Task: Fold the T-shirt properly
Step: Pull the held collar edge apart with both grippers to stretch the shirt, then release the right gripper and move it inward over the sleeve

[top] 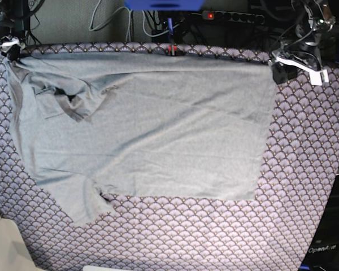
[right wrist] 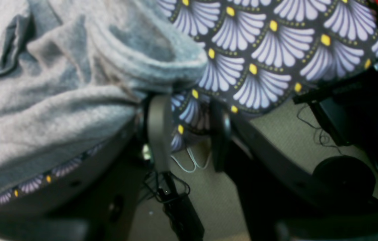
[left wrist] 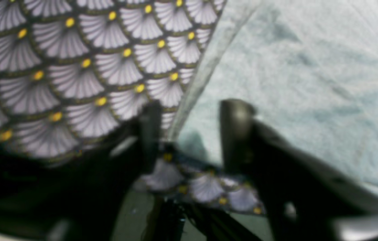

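Note:
The light grey T-shirt (top: 147, 124) lies spread across the table, its left part bunched and a sleeve (top: 82, 206) sticking out at the near left. My left gripper (top: 279, 72) sits at the shirt's far right corner. In the left wrist view, its fingers (left wrist: 235, 130) stand apart and the shirt's edge (left wrist: 202, 73) runs into the gap between them. My right gripper (top: 12, 52) is at the far left corner. Its jaws are open in the right wrist view, with rumpled shirt fabric (right wrist: 58, 87) resting against the left finger (right wrist: 159, 127).
The purple fan-patterned cloth (top: 214, 231) covers the whole table. Both grippers hang at the table's back edge, with floor and cables (right wrist: 189, 164) below. A power strip (top: 231, 16) and a blue object (top: 164, 4) sit behind the table.

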`<state>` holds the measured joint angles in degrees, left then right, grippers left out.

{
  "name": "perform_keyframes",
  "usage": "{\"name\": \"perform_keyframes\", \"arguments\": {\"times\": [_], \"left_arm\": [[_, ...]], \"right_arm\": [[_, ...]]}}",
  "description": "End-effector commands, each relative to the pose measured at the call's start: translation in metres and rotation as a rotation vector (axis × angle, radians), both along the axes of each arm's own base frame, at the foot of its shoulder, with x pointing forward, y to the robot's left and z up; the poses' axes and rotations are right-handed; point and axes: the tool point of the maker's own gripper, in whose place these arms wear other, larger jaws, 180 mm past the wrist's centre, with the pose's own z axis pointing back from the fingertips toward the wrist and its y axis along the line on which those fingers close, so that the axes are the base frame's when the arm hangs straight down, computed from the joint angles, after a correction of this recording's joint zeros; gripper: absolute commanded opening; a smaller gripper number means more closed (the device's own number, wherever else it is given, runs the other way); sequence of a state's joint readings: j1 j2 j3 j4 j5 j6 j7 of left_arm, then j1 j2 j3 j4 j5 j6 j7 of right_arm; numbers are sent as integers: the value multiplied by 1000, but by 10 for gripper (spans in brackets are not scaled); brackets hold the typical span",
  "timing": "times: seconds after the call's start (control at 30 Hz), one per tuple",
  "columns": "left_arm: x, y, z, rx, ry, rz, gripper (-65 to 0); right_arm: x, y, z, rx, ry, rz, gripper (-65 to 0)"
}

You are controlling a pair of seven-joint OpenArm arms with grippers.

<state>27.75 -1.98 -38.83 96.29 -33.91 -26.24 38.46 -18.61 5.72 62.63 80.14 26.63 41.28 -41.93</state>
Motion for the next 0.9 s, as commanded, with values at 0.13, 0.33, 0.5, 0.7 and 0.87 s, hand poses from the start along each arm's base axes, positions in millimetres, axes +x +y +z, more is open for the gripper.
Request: {"name": "perform_keyframes", "arguments": {"times": [0.13,0.33,0.5,0.7,0.87], "left_arm": [[-1,6,14,7,-72,7,-252],[-2,12,15,16,-72,19,-245],[-1,11,15,17,-71,13,-245],[4,11,17,15,-81,10,-244],[4,11,19,20,-84,7,-244]], "right_arm": [[-25,-20,2,-35,68,-62,-434],[-20,-35,14,-76,57,-58,-435],[6,-53,44,-165,9,-17,-436],[55,-35,71,-258,-11,185,-435],[71,19,46,-305,118,435,-435]]}}
